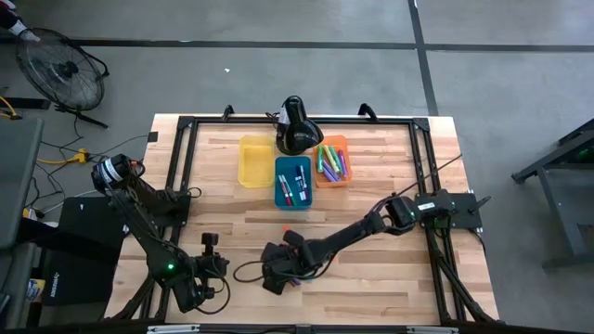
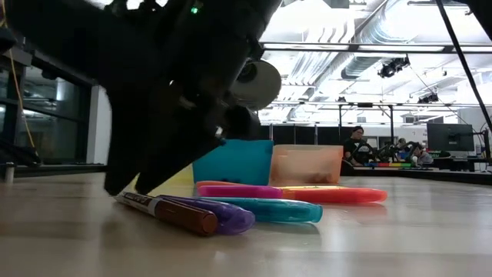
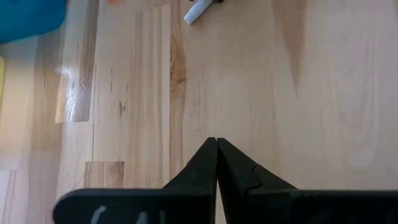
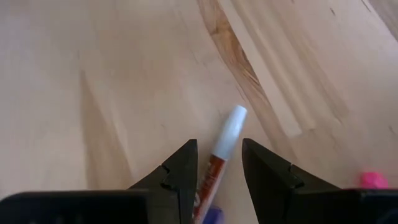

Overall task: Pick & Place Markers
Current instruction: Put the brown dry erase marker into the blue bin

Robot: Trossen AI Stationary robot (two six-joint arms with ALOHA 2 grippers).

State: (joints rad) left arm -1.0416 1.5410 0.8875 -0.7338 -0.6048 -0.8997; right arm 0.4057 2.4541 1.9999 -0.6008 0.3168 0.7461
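Several markers lie loose on the wood table: a white one with a brown cap (image 2: 165,210), a purple (image 2: 227,216), a teal (image 2: 273,209), a pink (image 2: 238,191) and an orange-red one (image 2: 334,195). More markers lie in the blue bin (image 1: 293,182) and the orange bin (image 1: 332,163). My right gripper (image 4: 219,144) is open and low over the table. Its fingers stand on either side of the brown-and-white marker (image 4: 225,138) with a gap on each side. My left gripper (image 3: 217,140) is shut over bare wood near the front left (image 1: 210,243).
A yellow bin (image 1: 255,160) stands left of the blue one. A black device (image 1: 297,125) sits at the table's far edge behind the bins. A black frame (image 1: 181,153) runs along the table's sides. A cable (image 1: 246,271) loops near my right gripper.
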